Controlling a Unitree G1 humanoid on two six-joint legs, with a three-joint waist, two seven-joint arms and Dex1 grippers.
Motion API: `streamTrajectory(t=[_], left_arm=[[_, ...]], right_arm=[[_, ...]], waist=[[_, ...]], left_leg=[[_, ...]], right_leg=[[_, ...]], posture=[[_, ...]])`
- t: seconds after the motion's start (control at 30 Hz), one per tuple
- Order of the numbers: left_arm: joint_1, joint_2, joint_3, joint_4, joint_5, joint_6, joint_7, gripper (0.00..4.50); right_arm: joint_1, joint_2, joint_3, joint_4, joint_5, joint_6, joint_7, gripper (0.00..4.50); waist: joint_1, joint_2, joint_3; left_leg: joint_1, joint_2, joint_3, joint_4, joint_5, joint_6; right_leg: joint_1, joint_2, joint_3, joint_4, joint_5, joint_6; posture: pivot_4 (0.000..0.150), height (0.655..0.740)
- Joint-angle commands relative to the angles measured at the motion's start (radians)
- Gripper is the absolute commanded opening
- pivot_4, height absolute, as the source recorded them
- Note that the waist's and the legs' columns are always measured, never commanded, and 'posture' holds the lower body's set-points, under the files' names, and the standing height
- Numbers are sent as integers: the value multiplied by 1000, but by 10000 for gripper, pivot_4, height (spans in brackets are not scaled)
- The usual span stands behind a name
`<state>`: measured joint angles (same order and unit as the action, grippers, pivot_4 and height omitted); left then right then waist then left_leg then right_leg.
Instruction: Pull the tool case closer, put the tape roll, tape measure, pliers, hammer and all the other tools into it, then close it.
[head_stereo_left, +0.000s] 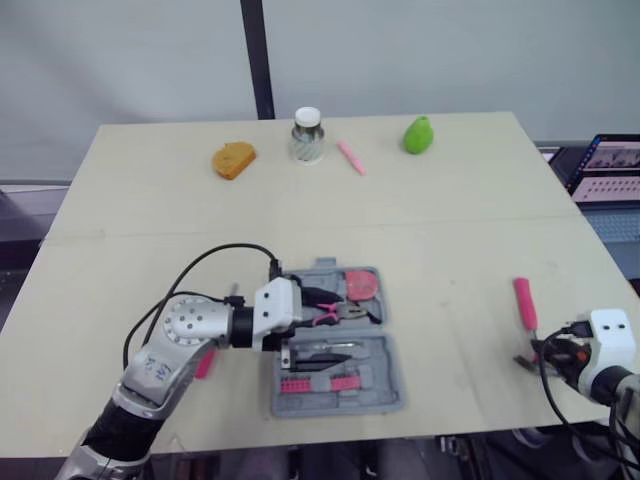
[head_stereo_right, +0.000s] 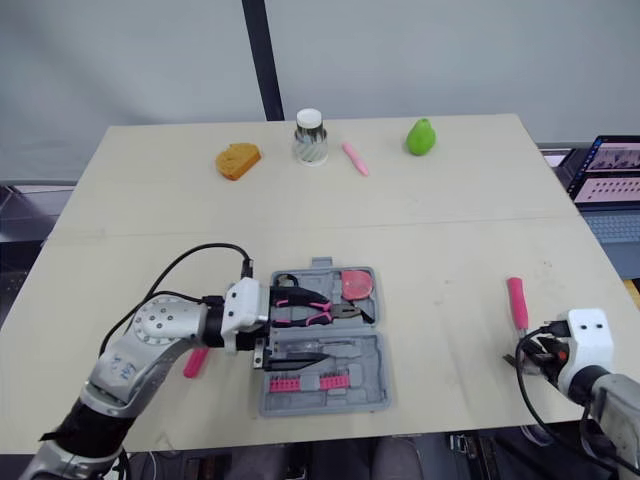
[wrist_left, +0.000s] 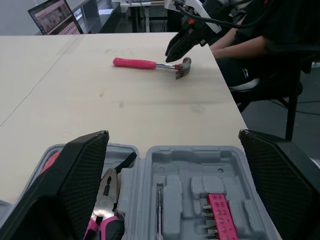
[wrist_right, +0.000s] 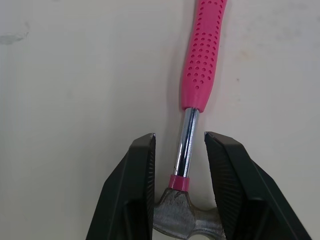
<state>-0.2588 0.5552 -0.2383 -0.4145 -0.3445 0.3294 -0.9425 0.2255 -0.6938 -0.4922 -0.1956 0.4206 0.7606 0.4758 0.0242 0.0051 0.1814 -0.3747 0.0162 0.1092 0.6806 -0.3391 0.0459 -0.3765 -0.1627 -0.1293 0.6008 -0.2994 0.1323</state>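
tool case (head_stereo_left: 388, 365): grey, lying open on the table (head_stereo_left: 450, 230), near the front edge and a little to the robot's left of centre; both halves face up.
pliers (head_stereo_right: 315, 313): pink-handled, lying in the far half of the case, with the metal nose pointing towards the robot's right.
left gripper (wrist_left: 172, 135): well above the open case at the handle end of the pliers; its fingers are spread wide, and the pliers lie below, not pinched.
hammer (head_stereo_left: 524, 303): flat on the table on the robot's right, near the front edge and well apart from the case; the pink handle points away from the robot and the steel head is nearest it.
right gripper (wrist_right: 180, 137): above the hammer's head end; its fingers are parted and not yet around the bare steel shaft.
other case contents: a pink-red item (head_stereo_left: 362, 284) in the far half, which I cannot tell apart as a tool; a slim metal tool (head_stereo_left: 330, 348) and a pink bit strip (head_stereo_left: 318, 383) in the near half.
pink item (head_stereo_right: 195, 362): on the table just left of the case, partly hidden by the left arm.
far edge of table: orange lump (head_stereo_left: 233, 159), white-lidded jar (head_stereo_left: 308, 135), pink marker (head_stereo_left: 351, 157) and green pear (head_stereo_left: 418, 135), in a row.
laptop (head_stereo_left: 610, 165): past the table's right edge, with its screen lit.
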Motion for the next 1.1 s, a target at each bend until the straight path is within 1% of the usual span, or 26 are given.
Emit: streamTrajectory(t=[0.03, 0.53, 1.1], left_arm=[[-13, -13, -25, -17, 15, -25, -4, 45000], [-55, -58, -63, -19, 38, -21, 10, 45000], [-75, -67, -75, -13, 48, -21, 10, 45000]], right_arm=[[2, 9, -5, -28, -12, 22, -28, 16666], [-46, 40, 31, 27, -73, 95, -97, 16666], [-89, 41, 76, 60, -102, 157, -91, 16666]], waist=[[0, 0, 0], [-1, 0, 0], [-1, 0, 0]], left_leg=[[0, 0, 0, 0, 0, 0], [0, 0, 0, 0, 0, 1], [0, 0, -1, 0, 1, 1]], right_leg=[[0, 0, 0, 0, 0, 0], [0, 0, 0, 0, 0, 0], [1, 0, -1, 0, 0, 0]], posture=[[1500, 7400], [1500, 7400], [1500, 7400]])
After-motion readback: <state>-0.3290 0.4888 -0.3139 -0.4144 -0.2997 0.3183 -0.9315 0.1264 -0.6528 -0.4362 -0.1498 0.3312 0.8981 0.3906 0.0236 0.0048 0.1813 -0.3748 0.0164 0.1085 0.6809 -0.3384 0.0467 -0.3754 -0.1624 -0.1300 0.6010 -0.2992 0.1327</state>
